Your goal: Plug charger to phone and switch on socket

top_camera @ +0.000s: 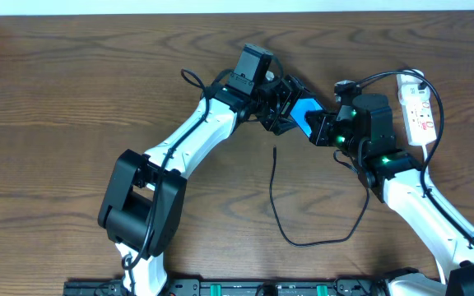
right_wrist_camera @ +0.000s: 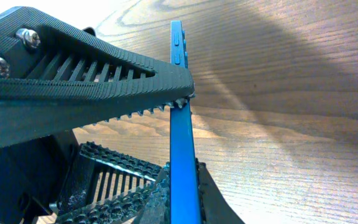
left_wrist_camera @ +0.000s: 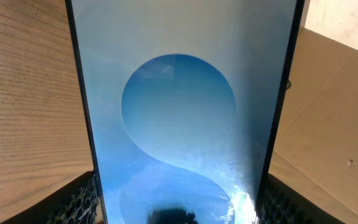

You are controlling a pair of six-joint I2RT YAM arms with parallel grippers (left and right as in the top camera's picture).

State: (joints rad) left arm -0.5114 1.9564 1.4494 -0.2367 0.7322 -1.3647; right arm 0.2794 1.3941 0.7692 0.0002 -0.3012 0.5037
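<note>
While the left pincer (left_wrist_camera: 179, 202) grips the phone (left_wrist_camera: 179, 112) across its width, the right pincer (right_wrist_camera: 180, 134) clamps its thin edge.

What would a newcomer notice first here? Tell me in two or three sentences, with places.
The bright blue phone stands out at the table's far middle, gripped by both the left claw and the right claw at once. In front of it the charger lies loose on the wood in a long loop, its tip free. The white socket sits at the far right.
</note>
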